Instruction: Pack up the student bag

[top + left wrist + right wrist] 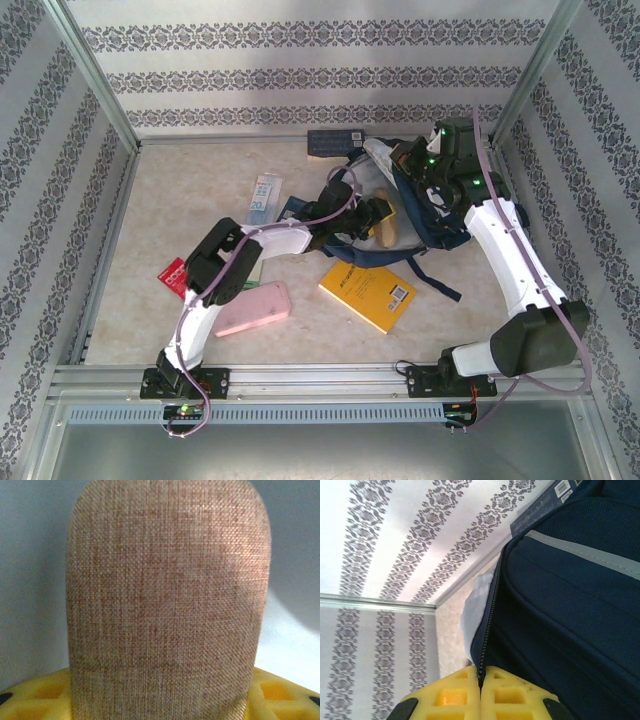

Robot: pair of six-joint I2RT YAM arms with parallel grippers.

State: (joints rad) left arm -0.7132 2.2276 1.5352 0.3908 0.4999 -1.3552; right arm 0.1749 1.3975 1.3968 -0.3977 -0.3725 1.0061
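L: left gripper (159, 702) clamped on tan woven pouch (167, 590), probably a pencil case | MID: student bag (570, 605) lay a little right of centre, mouth open | R: right gripper (481, 692) pinched together on its zipper edge | HOW: mouth needed pulling taut, pouch slid deep before release

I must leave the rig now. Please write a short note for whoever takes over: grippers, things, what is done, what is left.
Left gripper: shut on the tan woven pouch, held at the opening of the student bag.
Right gripper: shut on the bag's zipper edge, apparently keeping it open.
Done: cannot tell what is already inside.
Left: put the pouch in. The yellow book, pink case, white-blue packet and dark book lie on the table, probably to pack next.
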